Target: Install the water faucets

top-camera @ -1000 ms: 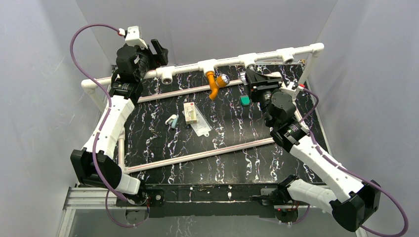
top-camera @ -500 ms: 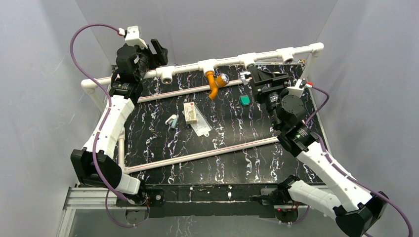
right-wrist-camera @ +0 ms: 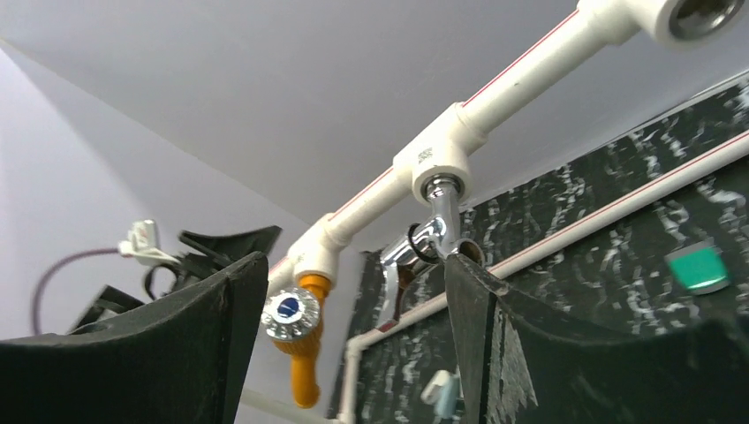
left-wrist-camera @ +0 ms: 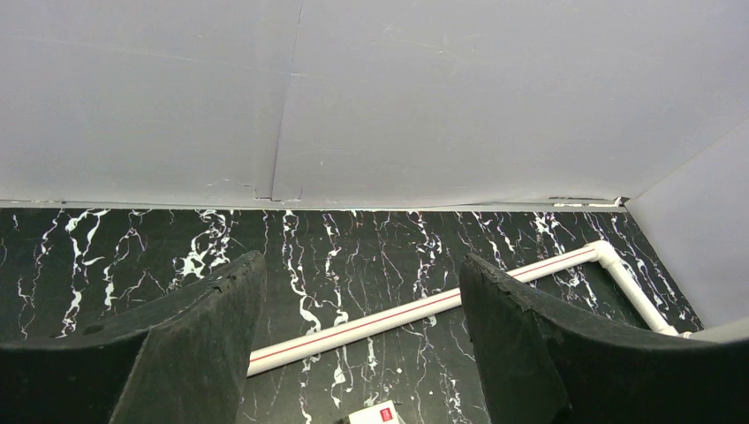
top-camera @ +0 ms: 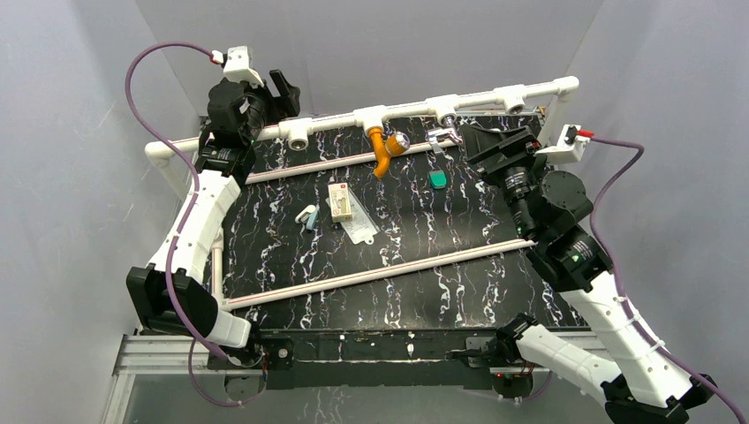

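The orange plastic faucet hangs from a tee socket of the white back pipe. It also shows in the right wrist view, shiny knob facing me. The chrome faucet hangs from the neighbouring tee to the right, and shows in the right wrist view. My right gripper is open and empty, just right of the chrome faucet and apart from it; in its own view the jaws stand wide. My left gripper is open and empty, raised by the pipe's left end, and shows in its own view.
A small green block lies near the right gripper. A small carton, a clear bag and a pale clip lie mid-table. Two white rails cross the black marbled board. An empty tee socket sits left of the orange faucet.
My right arm has drawn back to the right, away from the chrome faucet, which stays hanging from its tee. The left arm has not moved.
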